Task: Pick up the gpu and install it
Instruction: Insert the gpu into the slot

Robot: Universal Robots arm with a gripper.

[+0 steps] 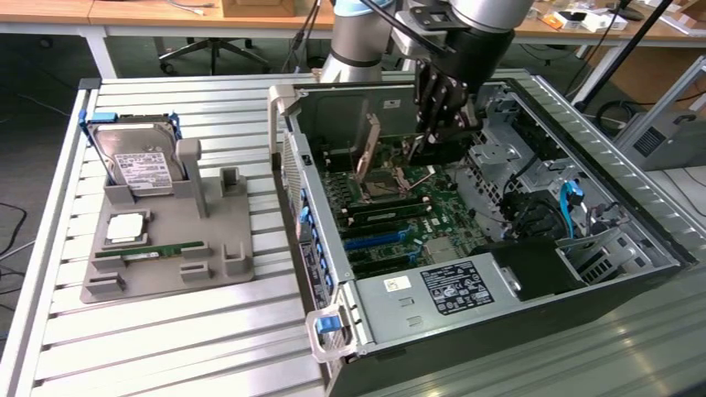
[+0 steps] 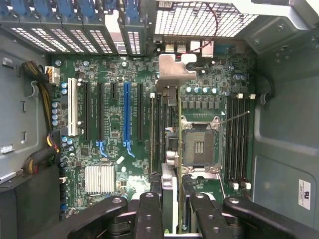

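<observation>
A slatted metal bench (image 1: 165,331) is seen in a workshop, with wooden desks and an office chair (image 1: 210,51) behind it. An open computer case (image 1: 617,248) lies on the bench toward the exterior view's right, its motherboard (image 1: 398,207) exposed. Inside the case the hand (image 1: 432,136) is lowered over the board near the CPU socket (image 1: 386,184). The gpu (image 1: 369,142) is held upright and edge-on, pinched between the fingers (image 2: 149,209) of the hand, with its silver bracket (image 2: 175,69) toward the rear wall of the case; in the wrist view the card is seen standing over the slots just beside the CPU socket. On the exterior view's left a grey holder (image 1: 165,248) rests on the bench; a hard drive (image 1: 138,161) is propped in it, and a RAM stick (image 1: 149,249) and a CPU (image 1: 125,227) lie in it.
</observation>
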